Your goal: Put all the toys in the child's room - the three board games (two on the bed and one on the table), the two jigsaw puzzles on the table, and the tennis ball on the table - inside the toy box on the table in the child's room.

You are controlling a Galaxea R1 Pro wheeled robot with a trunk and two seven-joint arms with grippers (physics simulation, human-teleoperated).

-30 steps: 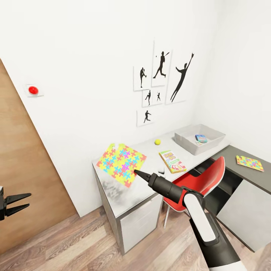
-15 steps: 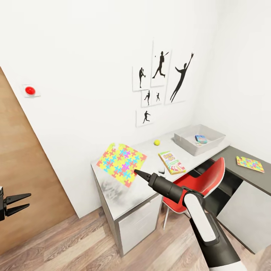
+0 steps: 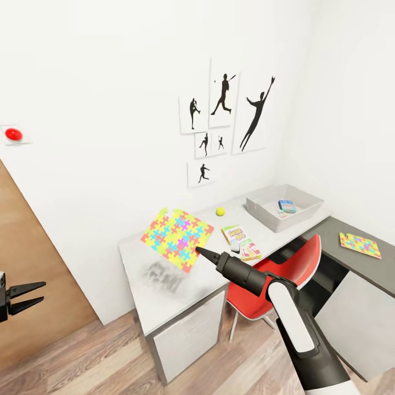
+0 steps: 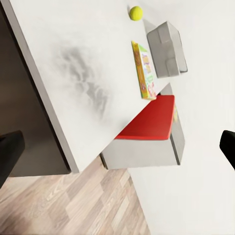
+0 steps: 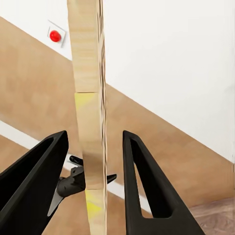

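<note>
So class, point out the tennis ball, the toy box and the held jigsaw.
tennis ball (image 3: pixel 220 211), head view, its centre
toy box (image 3: pixel 263 214), head view, its near wall
jigsaw (image 3: pixel 175 239), head view, its middle

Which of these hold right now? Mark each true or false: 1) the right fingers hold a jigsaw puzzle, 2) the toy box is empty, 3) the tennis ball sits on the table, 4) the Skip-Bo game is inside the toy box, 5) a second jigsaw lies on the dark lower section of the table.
1) True: the right gripper is shut on the jigsaw puzzle, held above the table.
2) False: the toy box holds the small blue board game.
3) True: the tennis ball rests on the pale top.
4) False: the Skip-Bo game lies on the table.
5) True: the second jigsaw lies there.
</note>
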